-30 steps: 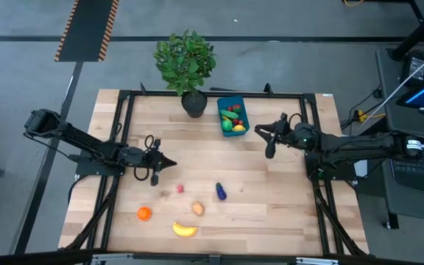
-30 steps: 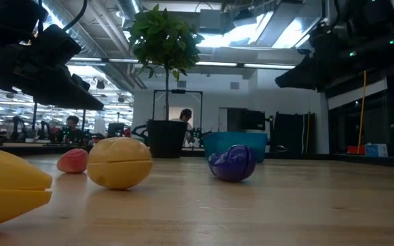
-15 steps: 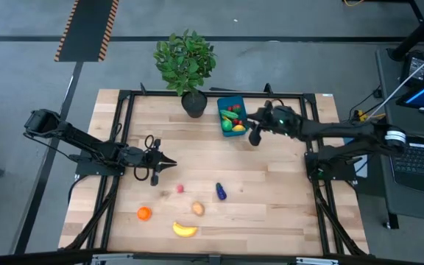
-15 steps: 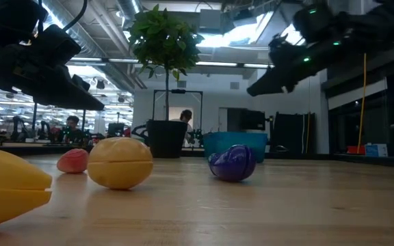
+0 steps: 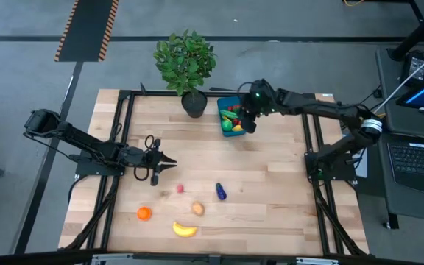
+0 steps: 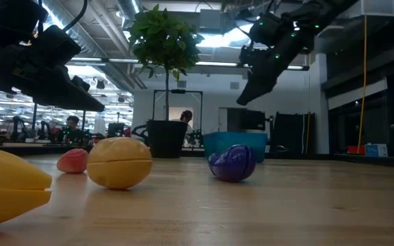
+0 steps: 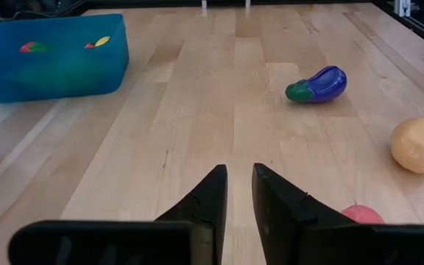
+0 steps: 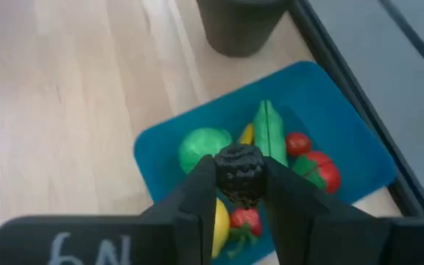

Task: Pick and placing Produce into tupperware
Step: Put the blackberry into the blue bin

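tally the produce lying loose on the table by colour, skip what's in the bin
Orange: 1, the orange
Yellow: 1, the banana
Tan: 1, the potato
Red: 1, the berry
Purple: 1, the eggplant
Total: 5
Not counted: the dark berry gripped in the right end effector above the tupperware.

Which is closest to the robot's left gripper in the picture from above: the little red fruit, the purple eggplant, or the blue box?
Counting out from the left gripper, in the high view:
1. The red fruit, just below the jaws' tips on the wood.
2. The purple eggplant, farther toward the table's middle.
3. The blue box, far off at the table's back edge, by the plant pot.
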### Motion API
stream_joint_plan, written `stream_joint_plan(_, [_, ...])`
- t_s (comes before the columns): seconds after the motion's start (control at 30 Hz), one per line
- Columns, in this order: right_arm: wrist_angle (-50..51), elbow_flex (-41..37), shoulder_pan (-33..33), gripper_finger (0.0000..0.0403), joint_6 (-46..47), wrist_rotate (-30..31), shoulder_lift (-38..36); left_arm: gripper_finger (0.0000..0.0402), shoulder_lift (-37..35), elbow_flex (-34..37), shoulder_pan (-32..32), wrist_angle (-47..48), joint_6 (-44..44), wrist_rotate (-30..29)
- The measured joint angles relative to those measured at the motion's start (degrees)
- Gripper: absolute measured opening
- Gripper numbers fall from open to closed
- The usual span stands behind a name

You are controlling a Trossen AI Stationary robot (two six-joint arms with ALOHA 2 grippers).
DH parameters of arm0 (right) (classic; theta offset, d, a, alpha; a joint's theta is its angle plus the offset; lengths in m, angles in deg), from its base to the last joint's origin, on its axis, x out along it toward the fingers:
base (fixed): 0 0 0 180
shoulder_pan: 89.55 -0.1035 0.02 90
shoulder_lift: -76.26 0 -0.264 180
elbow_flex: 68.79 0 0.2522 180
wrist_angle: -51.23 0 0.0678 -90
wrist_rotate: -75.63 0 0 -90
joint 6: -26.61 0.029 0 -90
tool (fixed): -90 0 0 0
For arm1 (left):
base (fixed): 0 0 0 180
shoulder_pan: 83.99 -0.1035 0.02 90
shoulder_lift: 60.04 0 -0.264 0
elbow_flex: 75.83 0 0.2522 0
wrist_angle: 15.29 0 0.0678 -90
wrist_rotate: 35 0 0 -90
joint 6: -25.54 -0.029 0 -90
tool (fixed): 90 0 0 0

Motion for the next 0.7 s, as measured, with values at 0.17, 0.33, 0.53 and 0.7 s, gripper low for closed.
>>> stream_joint_plan(0.17, [8.8, 6.0, 1.1, 0.0094, -2.4, -0.4, 3.4, 0.0066, 0.0, 0.0, 0.0, 0.0, 0.0, 0.0])
stream_joint_plan(0.33, [6.1, 7.0, 1.8, 0.0094, -3.2, -1.1, 7.0, 0.0071, 0.0, 0.0, 0.0, 0.0, -0.5, 0.0])
stream_joint_plan(0.53, [1.0, 7.0, 2.8, 0.0094, -5.4, -1.3, 11.9, 0.0074, 0.0, 0.0, 0.0, 0.0, -0.5, 0.0])
stream_joint_plan(0.7, [-4.5, 7.0, 4.1, 0.0094, -5.4, -1.1, 15.6, 0.0064, 0.0, 0.0, 0.0, 0.1, -0.5, 0.0])
